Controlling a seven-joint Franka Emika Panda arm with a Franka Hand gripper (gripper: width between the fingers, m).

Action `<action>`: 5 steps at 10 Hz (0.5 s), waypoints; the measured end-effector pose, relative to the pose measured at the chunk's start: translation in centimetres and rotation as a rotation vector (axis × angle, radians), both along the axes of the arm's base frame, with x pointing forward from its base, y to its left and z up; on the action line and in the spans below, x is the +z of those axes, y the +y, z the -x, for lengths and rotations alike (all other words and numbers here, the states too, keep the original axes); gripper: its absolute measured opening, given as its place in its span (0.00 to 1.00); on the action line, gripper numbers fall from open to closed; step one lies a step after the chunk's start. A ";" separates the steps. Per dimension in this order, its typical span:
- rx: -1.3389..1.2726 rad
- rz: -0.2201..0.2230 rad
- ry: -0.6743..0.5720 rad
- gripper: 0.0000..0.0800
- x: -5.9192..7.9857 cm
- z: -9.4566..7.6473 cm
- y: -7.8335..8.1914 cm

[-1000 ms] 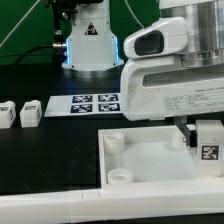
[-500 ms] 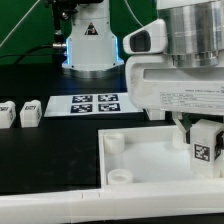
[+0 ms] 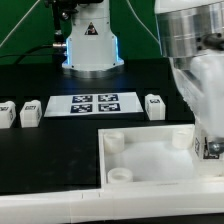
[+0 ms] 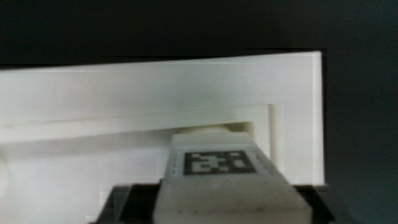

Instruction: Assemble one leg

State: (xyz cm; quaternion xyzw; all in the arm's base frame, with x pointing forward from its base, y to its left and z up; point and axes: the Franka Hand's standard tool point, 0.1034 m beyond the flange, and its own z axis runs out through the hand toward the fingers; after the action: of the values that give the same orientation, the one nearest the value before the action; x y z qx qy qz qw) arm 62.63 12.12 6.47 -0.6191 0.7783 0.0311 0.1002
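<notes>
Now a white tagged leg upright between clamping jaws, above the panel.

Marker board betw. spare legs, behind panel; held leg over panel corner.

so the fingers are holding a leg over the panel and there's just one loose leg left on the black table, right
Not quite: three loose legs remain, not one. The exterior view shows two at its left, one at the edge and one beside it, and a third beside the marker board. The rest holds: the gripper grips a leg over the panel.
</notes>
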 end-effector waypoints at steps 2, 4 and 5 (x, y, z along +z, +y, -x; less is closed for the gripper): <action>-0.014 -0.002 0.002 0.38 0.0 0.0 0.1; 0.013 0.001 -0.002 0.59 0.0 0.0 0.1; 0.038 0.004 -0.007 0.77 0.0 0.0 0.1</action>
State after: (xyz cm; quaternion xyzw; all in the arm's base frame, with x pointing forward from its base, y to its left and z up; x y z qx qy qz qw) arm 62.61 12.22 6.47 -0.6341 0.7660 0.0295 0.1011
